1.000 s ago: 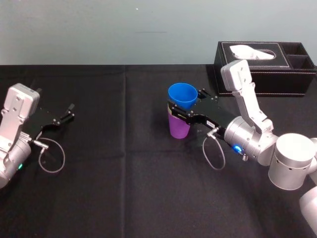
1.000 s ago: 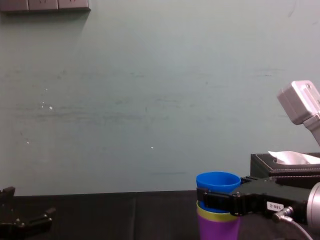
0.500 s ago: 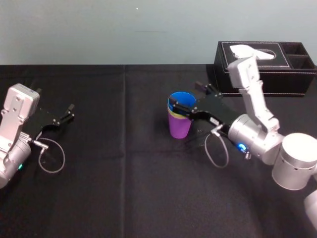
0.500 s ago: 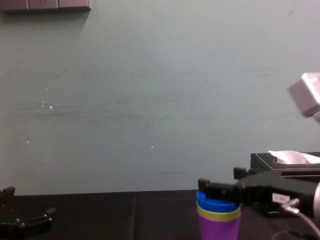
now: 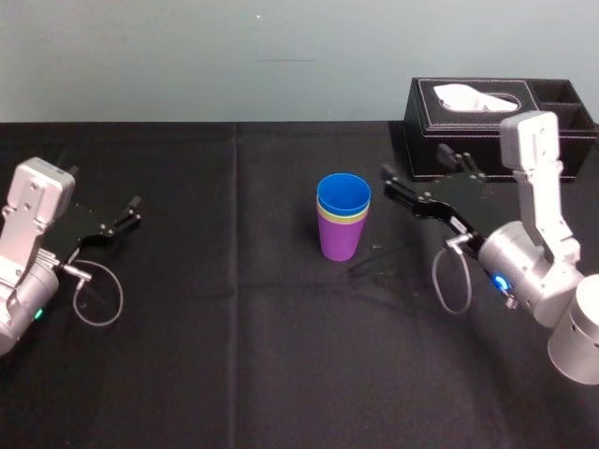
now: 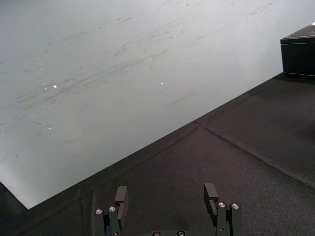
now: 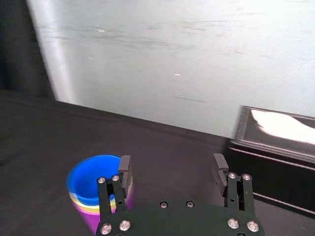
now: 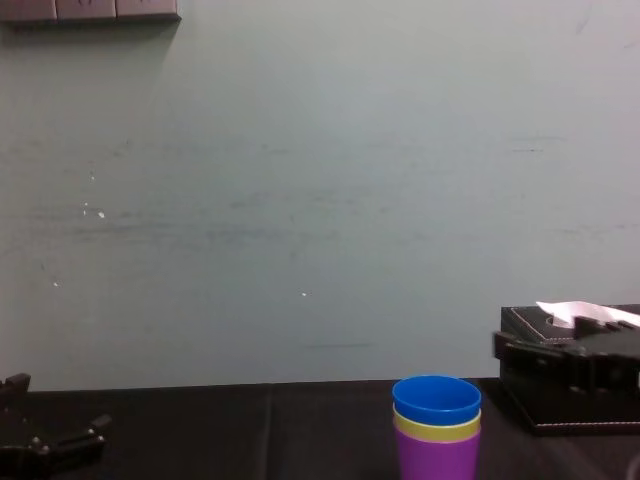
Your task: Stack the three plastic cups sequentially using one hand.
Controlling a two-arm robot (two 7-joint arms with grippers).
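Withdrawn from the nested cups [image 5: 342, 220], blue on top, right tool [image 5: 416, 162] gapes empty nearby; left tool [image 5: 105, 192] rests open at the surface's [image 5: 234, 327] left.

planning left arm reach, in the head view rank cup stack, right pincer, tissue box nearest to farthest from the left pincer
From the left pincer:
1. cup stack, table centre
2. right pincer, just right of the cups
3. tissue box, back right corner
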